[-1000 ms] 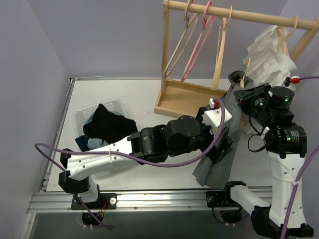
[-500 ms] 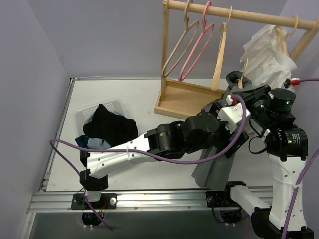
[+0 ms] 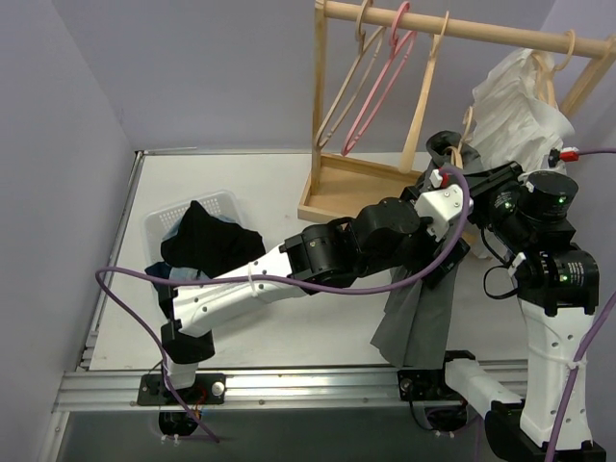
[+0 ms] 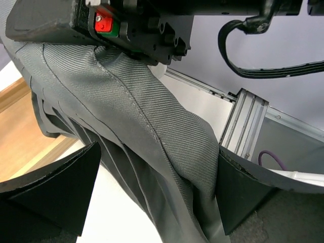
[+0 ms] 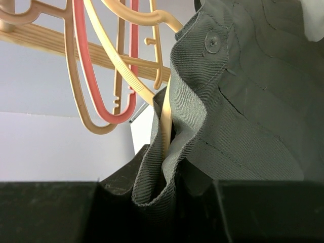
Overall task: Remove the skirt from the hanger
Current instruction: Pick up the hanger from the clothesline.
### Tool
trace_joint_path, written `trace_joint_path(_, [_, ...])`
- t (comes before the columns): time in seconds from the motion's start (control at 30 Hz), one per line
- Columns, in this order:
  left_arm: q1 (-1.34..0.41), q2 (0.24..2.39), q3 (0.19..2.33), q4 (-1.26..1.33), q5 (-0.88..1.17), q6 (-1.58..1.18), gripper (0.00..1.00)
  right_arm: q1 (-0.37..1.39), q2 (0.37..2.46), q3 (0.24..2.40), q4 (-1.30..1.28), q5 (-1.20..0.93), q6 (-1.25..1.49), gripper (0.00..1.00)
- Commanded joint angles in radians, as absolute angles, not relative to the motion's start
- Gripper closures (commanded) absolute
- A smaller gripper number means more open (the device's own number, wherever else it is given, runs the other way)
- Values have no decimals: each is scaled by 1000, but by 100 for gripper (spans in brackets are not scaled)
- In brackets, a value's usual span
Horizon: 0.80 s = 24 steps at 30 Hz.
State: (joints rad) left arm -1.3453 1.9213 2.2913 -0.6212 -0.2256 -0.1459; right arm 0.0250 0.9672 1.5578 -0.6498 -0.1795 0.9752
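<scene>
Two robot arms meet over a long grey skirt (image 3: 419, 322) at the right of the overhead view. It hangs down in pleats, and its hem lies at the near edge of the white table (image 3: 250, 173).

The left arm stretches across from the lower left of that view. In its wrist view the left claw (image 4: 159, 152) stands apart, one finger on each side of the hanging fabric. A strip of table shows between the left finger and the pleats.

The right claw (image 5: 157, 185), seen through its own wrist camera, is clamped on the bunched waistband below a sewn button. Cloth fills the gap from finger to finger. One pale wooden arm of the hanger (image 5: 164, 121) runs down into those folds, so the skirt is on the hanger.

Behind, at the top of the overhead view, a wooden rack (image 3: 356, 192) carries more pale hangers. A pink hanger (image 3: 380, 91) hangs among them, with a white blouse (image 3: 515, 101) at the far right. At the left of the table sits a white basket (image 3: 159, 226) heaped with dark clothing (image 3: 212, 241).
</scene>
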Motion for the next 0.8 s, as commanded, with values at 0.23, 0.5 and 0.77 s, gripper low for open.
trace_joint_path(0.23, [-1318, 1913, 2361, -571, -265, -170, 5, 20, 925, 1549, -589, -232, 986, 100])
trace_joint_path(0.5, [-1325, 1908, 2362, -532, -181, -229, 6, 20, 919, 1548, -597, -210, 979, 100])
trace_joint_path(0.77, [-1283, 1976, 2471, -601, -204, -282, 4, 20, 922, 1558, -584, -248, 985, 100])
